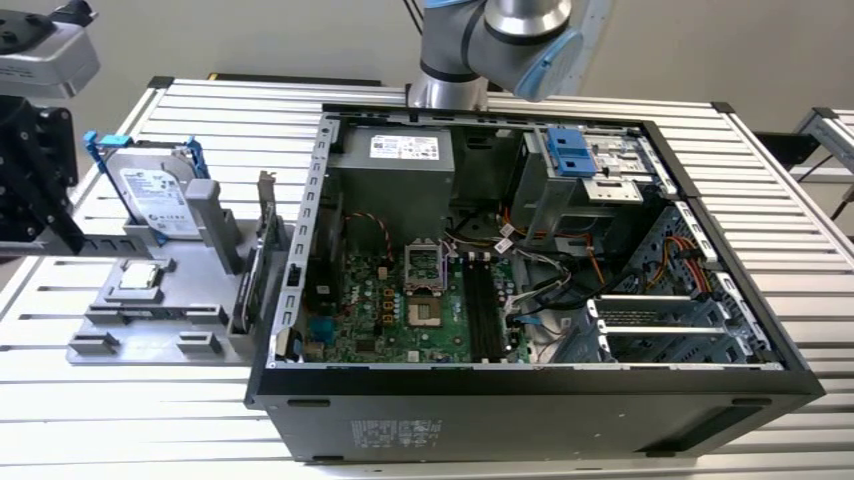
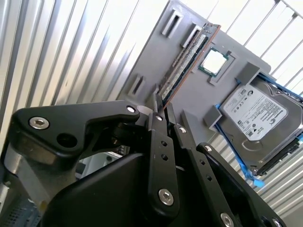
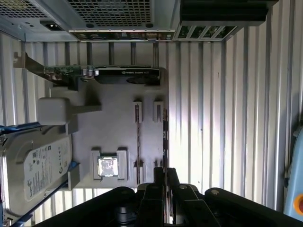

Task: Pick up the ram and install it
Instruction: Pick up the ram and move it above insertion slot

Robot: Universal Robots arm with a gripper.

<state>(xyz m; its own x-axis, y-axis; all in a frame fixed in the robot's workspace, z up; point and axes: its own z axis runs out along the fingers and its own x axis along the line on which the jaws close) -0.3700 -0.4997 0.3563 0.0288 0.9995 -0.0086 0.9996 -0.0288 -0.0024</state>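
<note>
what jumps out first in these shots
The open computer case fills the middle of the exterior view, its green motherboard bare. On that view's left a gray tray carries a hard drive in a blue frame. In the second wrist view the black gripper sits right at one end of the ram.

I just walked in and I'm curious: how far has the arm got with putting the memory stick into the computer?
Nothing looks installed yet: the long slots on the circuit board appear empty. In hand: the gripper is at one end of the memory stick, which it holds in the air, out of the grey tray. Left: carrying the stick to the computer and seating it in a slot.
</note>
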